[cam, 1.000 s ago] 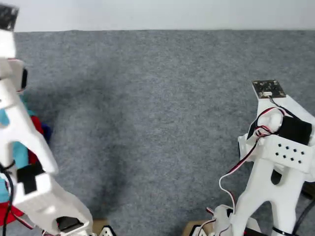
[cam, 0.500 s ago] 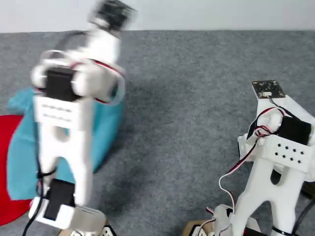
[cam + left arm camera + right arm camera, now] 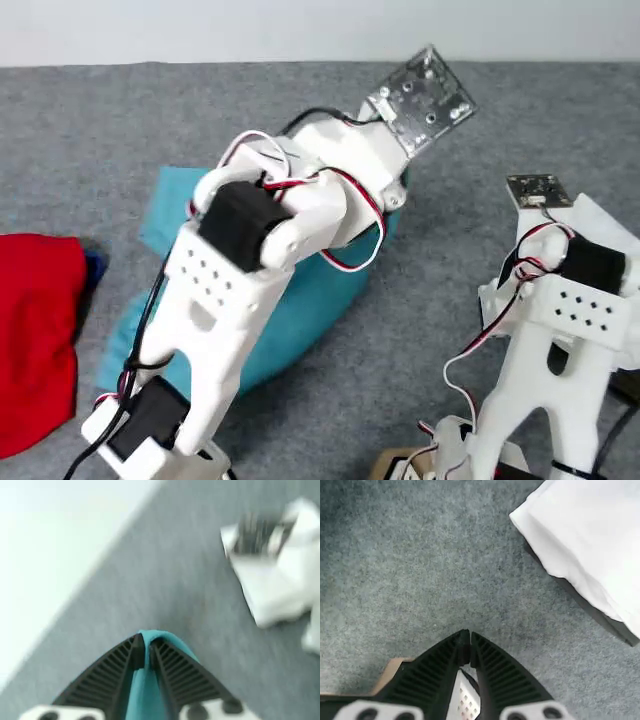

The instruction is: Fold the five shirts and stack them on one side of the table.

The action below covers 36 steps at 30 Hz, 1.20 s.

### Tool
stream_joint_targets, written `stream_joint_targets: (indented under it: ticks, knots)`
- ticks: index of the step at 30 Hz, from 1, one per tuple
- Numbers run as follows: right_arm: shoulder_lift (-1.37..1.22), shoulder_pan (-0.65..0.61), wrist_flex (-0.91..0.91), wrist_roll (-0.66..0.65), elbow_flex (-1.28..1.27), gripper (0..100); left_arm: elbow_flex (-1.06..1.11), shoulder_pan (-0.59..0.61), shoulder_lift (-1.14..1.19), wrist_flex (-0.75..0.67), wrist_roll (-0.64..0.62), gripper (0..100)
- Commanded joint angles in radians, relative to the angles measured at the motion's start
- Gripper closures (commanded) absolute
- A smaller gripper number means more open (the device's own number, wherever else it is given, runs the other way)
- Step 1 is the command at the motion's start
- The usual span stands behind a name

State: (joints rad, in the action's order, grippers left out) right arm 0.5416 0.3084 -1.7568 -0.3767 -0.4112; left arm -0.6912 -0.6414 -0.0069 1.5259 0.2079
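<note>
shirt (image 3: 320,295), teal, pinched by left hand (image 3: 142,647); right hand (image 3: 465,641) clenched empty

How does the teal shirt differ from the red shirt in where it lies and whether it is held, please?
The teal shirt is pinched in the left gripper; no gripper touches the red shirt. The teal shirt is spread out toward the middle of the grey table; the red shirt sits bunched at the high view's left edge. Both lie on that table.
</note>
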Motion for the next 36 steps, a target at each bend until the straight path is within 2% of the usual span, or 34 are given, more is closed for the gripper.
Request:
stream_joint_targets:
  ticks: [1, 9, 12, 16, 21, 26, 32, 36]
  knots:
    - [0.028, 0.002, -0.041, 0.003, 0.005, 98.9, -0.097, 0.005, -0.023, -0.077, -0.009, 100]
    - [0.028, 0.002, -0.041, 0.003, 0.005, 98.9, 0.07, 0.043, -0.021, -0.072, -0.009, 99]
    - [0.028, 0.002, -0.041, 0.003, 0.005, 98.9, 0.145, 0.094, -0.029, -0.066, -0.04, 91]
    - [0.028, 0.002, -0.041, 0.003, 0.005, 98.9, 0.156, 0.172, -0.031, -0.014, -0.184, 80]
    - [0.03, -0.007, -0.041, 0.003, 0.011, 98.9, 0.154, 0.27, -0.034, 0.08, -0.169, 80]
    - [0.047, -0.081, -0.041, 0.002, 0.066, 98.9, 0.099, 0.496, -0.074, 0.222, -0.157, 80]
    - [0.022, -0.355, -0.039, 0.006, 0.1, 98.9, 0.13, 0.868, -0.189, 0.227, -0.155, 80]
    - [-0.028, -0.507, -0.039, 0.006, 0.1, 98.9, 0.189, 1.079, -0.275, 0.227, -0.086, 80]
